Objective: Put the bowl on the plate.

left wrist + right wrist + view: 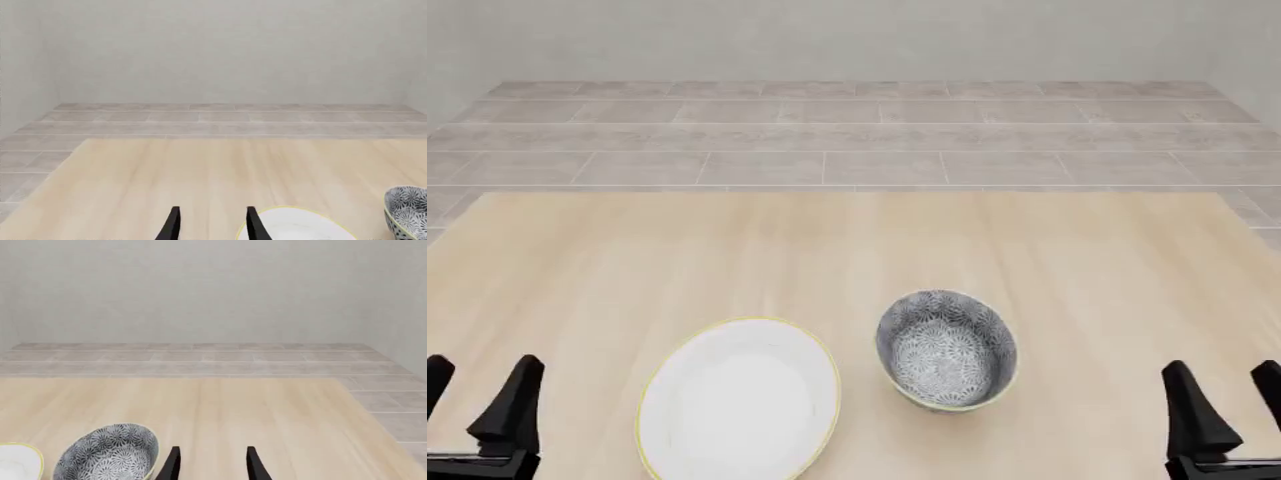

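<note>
Both grippers parted, empty: left gripper (pixel 481 395) near-left, right gripper (pixel 1228 400) near-right. Plate (pixel 739 398) lies nearer; bowl (pixel 946 349) at its 2 o'clock, just beside, apart. Bowl bears 10 o'clock from right gripper, judged the nearer arm.

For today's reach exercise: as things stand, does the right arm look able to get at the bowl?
Probably yes. The right end effector is open and the bowl sits just to its left, with only bare table between them.
</note>
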You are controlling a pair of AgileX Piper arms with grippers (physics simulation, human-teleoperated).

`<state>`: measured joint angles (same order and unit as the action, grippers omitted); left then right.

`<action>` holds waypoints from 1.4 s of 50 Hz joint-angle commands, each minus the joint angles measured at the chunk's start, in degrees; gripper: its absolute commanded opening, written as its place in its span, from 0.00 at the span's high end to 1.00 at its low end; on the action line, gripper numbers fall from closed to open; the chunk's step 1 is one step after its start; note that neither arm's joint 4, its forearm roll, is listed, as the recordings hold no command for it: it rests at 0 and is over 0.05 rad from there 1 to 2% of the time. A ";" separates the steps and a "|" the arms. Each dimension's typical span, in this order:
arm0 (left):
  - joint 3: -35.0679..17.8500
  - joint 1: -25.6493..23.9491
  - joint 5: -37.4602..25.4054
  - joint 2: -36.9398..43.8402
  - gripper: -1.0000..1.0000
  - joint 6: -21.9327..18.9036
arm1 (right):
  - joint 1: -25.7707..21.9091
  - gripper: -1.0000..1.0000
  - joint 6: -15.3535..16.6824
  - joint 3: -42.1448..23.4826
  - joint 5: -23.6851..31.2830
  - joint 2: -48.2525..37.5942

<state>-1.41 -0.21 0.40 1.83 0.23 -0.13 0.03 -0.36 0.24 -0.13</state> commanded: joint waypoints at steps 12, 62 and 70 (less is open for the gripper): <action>1.08 0.23 -0.43 -1.37 0.00 -0.61 | -1.22 0.00 -0.35 -0.32 -0.39 0.10; 1.23 0.21 2.60 1.70 0.00 -0.75 | -3.28 0.00 3.80 -12.14 0.04 -5.83; 1.17 0.19 2.82 1.93 0.00 -0.80 | -4.76 0.00 4.62 -14.18 -1.67 -11.18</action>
<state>-0.21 0.01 2.67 3.17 -0.48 -3.58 3.81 -12.31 0.36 -6.29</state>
